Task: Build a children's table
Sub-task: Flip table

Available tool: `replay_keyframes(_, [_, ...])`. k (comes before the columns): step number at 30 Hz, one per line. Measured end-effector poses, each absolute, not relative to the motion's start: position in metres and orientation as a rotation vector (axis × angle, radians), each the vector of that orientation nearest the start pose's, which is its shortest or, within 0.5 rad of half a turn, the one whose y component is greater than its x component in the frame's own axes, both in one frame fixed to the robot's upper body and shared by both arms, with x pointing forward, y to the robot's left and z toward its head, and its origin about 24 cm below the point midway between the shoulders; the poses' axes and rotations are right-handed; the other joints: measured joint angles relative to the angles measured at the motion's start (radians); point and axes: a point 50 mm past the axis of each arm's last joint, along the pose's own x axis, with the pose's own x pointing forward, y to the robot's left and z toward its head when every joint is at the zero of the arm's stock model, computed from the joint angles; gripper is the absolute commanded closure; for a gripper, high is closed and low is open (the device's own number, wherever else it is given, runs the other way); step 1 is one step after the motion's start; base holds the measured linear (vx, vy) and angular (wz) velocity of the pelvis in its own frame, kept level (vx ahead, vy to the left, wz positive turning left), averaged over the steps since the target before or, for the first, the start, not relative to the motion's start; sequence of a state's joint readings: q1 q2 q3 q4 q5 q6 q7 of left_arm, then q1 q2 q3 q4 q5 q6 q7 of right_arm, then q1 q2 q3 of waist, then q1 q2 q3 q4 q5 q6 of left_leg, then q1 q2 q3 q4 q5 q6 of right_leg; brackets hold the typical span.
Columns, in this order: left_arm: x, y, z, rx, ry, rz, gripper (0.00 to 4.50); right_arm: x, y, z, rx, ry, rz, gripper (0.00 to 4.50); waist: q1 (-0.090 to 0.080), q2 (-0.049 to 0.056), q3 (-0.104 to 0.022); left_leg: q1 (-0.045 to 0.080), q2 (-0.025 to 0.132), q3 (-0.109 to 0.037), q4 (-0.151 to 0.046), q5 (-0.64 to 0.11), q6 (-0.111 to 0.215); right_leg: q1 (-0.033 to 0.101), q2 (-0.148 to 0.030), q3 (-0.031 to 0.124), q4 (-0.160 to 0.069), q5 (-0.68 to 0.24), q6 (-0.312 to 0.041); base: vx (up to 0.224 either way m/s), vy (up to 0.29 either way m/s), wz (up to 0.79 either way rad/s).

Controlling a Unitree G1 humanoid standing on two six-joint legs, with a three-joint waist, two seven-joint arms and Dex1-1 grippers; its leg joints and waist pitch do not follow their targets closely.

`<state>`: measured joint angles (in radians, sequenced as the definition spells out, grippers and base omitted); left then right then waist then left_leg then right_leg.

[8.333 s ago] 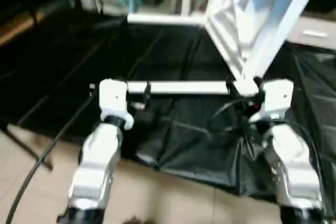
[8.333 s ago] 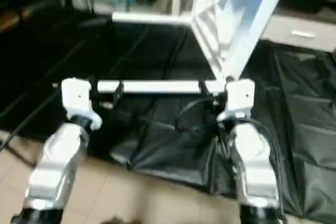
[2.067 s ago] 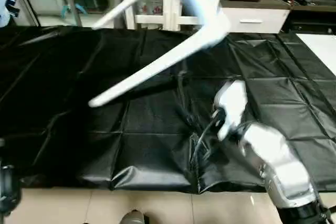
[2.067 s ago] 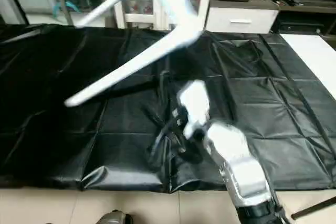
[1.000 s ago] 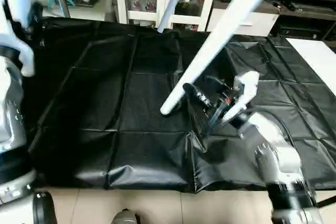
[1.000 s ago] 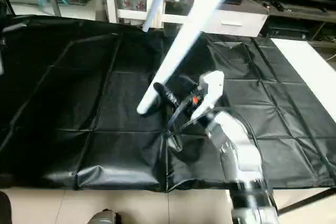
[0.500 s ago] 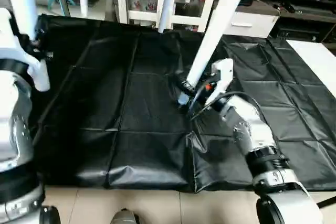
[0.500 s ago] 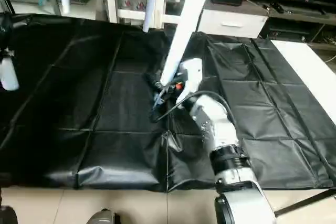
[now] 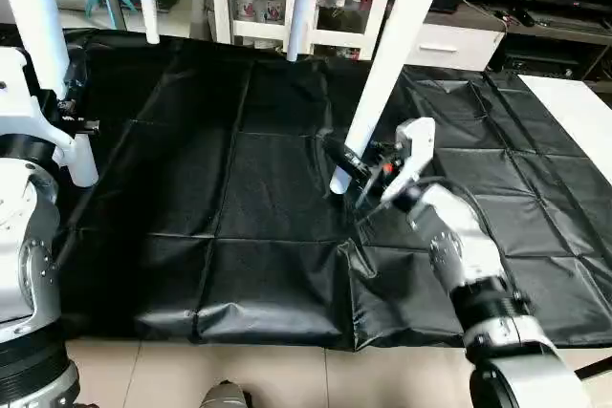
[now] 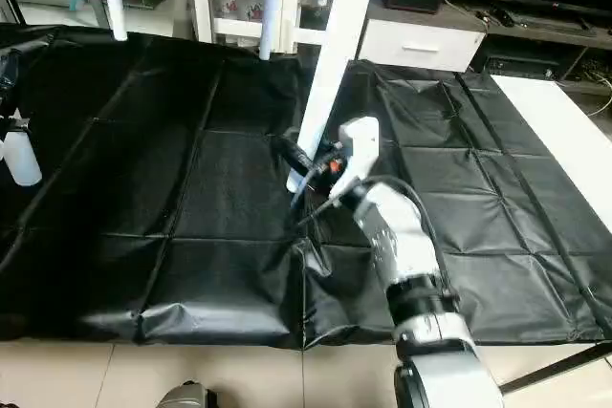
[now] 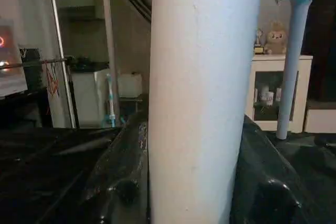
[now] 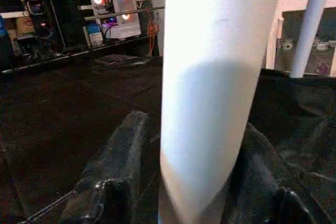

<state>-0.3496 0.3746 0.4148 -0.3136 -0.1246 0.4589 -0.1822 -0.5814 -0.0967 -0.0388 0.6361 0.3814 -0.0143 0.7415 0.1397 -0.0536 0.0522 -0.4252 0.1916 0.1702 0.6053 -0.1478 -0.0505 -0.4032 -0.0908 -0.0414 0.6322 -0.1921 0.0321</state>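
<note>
Table held up legs down over a black sheet (image 9: 239, 236), right tool (image 9: 356, 161) pinching the foot of a leg (image 9: 382, 64) tilting up and away from it, left tool (image 9: 72, 117) gripping another leg (image 9: 43, 35) running nearly upright between its fingers (image 11: 123, 182), two more legs (image 9: 304, 2) beyond.

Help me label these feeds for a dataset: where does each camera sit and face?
Eye views: on the head, looking down at the black sheet; both forearms show.
Left wrist view: along the left gripper, shut on the left leg.
Right wrist view: along the right gripper, toward the right leg.
Shared: both legs appear in the eye views.
</note>
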Motion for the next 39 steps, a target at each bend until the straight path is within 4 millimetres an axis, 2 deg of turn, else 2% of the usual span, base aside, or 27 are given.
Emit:
replay_keyframes(4, [0.271,0.257,0.189,0.171,-0.277,0.128,2.88,0.336,-0.119,0.069,0.270,-0.046,0.755,2.80,0.002,-0.002,0.000,0.001,0.000,0.000,-0.001,0.000,0.000,0.001,0.000,0.000,-0.001,0.000,0.000,0.000,0.000,0.00])
replay_keyframes(5, [0.270,0.255,0.184,0.166,-0.270,0.124,2.88,0.335,-0.121,0.066,0.260,-0.041,0.748,3.01,0.002,-0.002,0.000,0.000,0.000,0.001,-0.001,0.000,0.000,0.001,0.000,0.000,-0.001,0.000,0.000,0.000,0.000,0.00])
replay_keyframes(8, [0.265,0.253,0.171,0.154,-0.261,0.117,2.88,0.329,-0.126,0.061,0.230,-0.032,0.741,3.13,0.004,-0.003,-0.001,0.001,0.000,0.000,-0.001,0.000,0.000,0.001,0.000,0.000,-0.001,0.000,0.000,0.000,0.000,0.00])
replay_keyframes(13, [0.259,0.252,0.142,0.126,-0.189,0.113,2.89,0.318,-0.133,0.045,0.188,0.015,0.745,3.19,0.003,-0.006,-0.002,0.004,0.000,0.001,-0.001,0.000,0.000,0.005,0.000,0.000,-0.002,0.000,0.001,0.000,0.000,0.00])
replay_keyframes(21, [0.247,0.252,0.120,0.169,-0.174,0.096,2.89,0.303,-0.142,0.028,0.149,0.063,0.730,3.20,0.002,-0.012,-0.006,0.006,0.000,0.000,-0.002,0.000,0.000,0.004,0.000,0.001,-0.008,-0.001,0.007,0.000,0.000,0.00])
replay_keyframes(25, [0.244,0.248,0.110,0.195,-0.153,0.081,2.89,0.299,-0.149,0.018,0.125,0.090,0.712,3.20,0.002,-0.014,-0.007,0.006,0.000,0.000,-0.002,0.000,0.000,0.006,0.000,0.001,-0.013,-0.001,0.007,0.000,0.000,0.00])
replay_keyframes(33, [0.235,0.246,0.101,0.215,-0.172,0.066,2.89,0.287,-0.153,0.010,0.103,0.092,0.667,3.20,0.001,-0.013,-0.013,0.008,-0.001,0.000,-0.004,-0.001,0.000,0.009,0.000,0.001,-0.021,0.000,0.008,0.000,0.000,0.00])
replay_keyframes(37, [0.233,0.248,0.101,0.229,-0.170,0.068,2.89,0.277,-0.155,0.008,0.096,0.084,0.640,3.20,0.000,-0.015,-0.014,0.012,-0.001,0.000,-0.005,-0.001,0.000,0.011,0.000,0.001,-0.022,-0.001,0.008,0.000,0.000,0.00])
replay_keyframes(39, [0.230,0.249,0.100,0.237,-0.169,0.068,2.89,0.268,-0.155,0.006,0.100,0.079,0.629,3.20,0.000,-0.014,-0.014,0.019,-0.002,0.000,-0.006,-0.001,0.001,0.016,0.000,0.001,-0.023,-0.001,0.008,0.000,0.000,0.00])
